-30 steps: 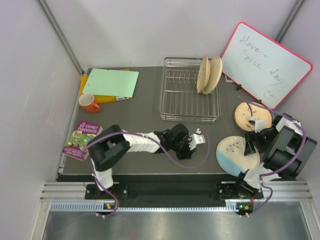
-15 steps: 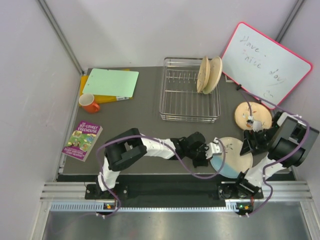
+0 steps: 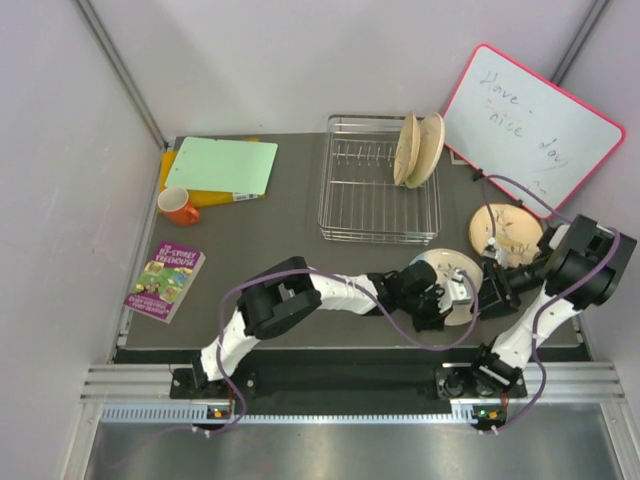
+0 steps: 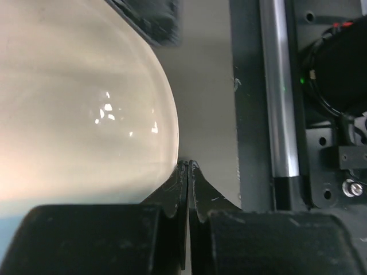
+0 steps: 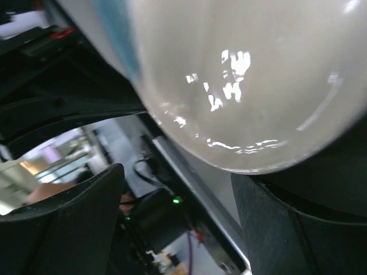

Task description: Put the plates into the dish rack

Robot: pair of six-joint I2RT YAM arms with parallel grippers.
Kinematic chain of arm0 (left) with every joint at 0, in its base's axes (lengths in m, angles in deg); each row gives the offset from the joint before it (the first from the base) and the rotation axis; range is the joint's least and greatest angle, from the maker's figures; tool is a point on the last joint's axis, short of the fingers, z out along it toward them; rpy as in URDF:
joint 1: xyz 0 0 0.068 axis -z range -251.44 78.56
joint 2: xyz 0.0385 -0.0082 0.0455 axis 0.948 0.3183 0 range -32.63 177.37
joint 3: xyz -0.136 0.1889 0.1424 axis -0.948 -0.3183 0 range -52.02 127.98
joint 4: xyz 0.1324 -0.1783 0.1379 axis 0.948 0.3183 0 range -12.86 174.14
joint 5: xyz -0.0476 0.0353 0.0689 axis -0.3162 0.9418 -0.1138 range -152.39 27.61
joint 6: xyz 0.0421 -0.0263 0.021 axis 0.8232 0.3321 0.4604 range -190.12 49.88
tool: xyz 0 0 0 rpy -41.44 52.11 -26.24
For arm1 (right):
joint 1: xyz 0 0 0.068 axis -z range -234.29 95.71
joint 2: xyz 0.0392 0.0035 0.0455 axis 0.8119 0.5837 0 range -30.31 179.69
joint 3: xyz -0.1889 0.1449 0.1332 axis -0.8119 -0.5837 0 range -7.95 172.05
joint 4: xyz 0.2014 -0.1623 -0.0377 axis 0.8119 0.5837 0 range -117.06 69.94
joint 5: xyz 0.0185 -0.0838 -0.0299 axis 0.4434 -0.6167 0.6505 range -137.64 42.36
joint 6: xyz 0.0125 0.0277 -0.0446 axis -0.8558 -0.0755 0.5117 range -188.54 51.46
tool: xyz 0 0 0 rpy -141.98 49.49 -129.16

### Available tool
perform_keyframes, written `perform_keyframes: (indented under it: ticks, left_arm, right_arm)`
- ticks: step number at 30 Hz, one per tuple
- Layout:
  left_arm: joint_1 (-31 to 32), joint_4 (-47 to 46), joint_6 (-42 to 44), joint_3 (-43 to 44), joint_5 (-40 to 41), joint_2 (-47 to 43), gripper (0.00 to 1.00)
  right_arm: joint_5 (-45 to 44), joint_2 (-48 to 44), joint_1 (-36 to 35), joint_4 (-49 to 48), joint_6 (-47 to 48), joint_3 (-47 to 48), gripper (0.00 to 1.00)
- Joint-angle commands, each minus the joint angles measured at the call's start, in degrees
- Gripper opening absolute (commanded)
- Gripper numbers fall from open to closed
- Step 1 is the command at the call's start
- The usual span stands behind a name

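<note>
The light blue and cream plate (image 3: pixel 440 268) stands tipped up off the table near the front, between my two grippers. My left gripper (image 3: pixel 452 298) is shut with nothing between its fingers; in the left wrist view the plate's (image 4: pixel 86 97) rim lies against the left side of the shut gripper (image 4: pixel 188 166). My right gripper (image 3: pixel 490 290) is open on the plate's right side. In the right wrist view the plate's (image 5: pixel 246 74) rim hangs just beyond the open gripper (image 5: pixel 178 175). A peach plate (image 3: pixel 507 232) lies flat at the right. Two plates (image 3: pixel 420 150) stand in the dish rack (image 3: pixel 375 185).
A pink-framed whiteboard (image 3: pixel 535 130) leans at the back right. An orange mug (image 3: pixel 180 207), a green folder (image 3: pixel 222 165) and a book (image 3: pixel 165 280) sit on the left. The table's front edge and rail (image 4: pixel 278 91) run close in front of the lifted plate.
My left gripper shut and swept right to the blue and cream plate. The plate shifted left and back and tipped up. My right arm swung in toward it.
</note>
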Motion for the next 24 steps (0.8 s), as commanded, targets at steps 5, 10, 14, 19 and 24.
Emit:
perform_keyframes:
  ticks: [5,10,14,19,24]
  left_arm:
    - [-1.6,11.0,3.7,-1.9,3.8,-6.7,0.00]
    - [-6.7,18.2,7.2,-8.9,6.4,-17.3,0.18]
    - [-9.9,19.9,11.4,-10.7,11.2,-19.4,0.38]
    - [-13.1,18.0,13.4,-9.8,10.7,-14.7,0.40]
    - [-15.0,17.4,15.2,-6.6,8.1,-8.8,0.38]
  right_arm:
    - [3.2,2.0,1.1,-6.5,7.0,2.6,0.77]
    - [-1.0,-3.0,2.0,-9.9,4.3,4.7,0.79]
    - [-5.5,-5.9,2.3,-15.7,-1.2,7.5,0.81]
    - [-1.9,-0.5,1.3,-16.8,-4.2,12.2,0.81]
    - [3.2,7.9,-0.6,-16.0,-4.6,16.0,0.88]
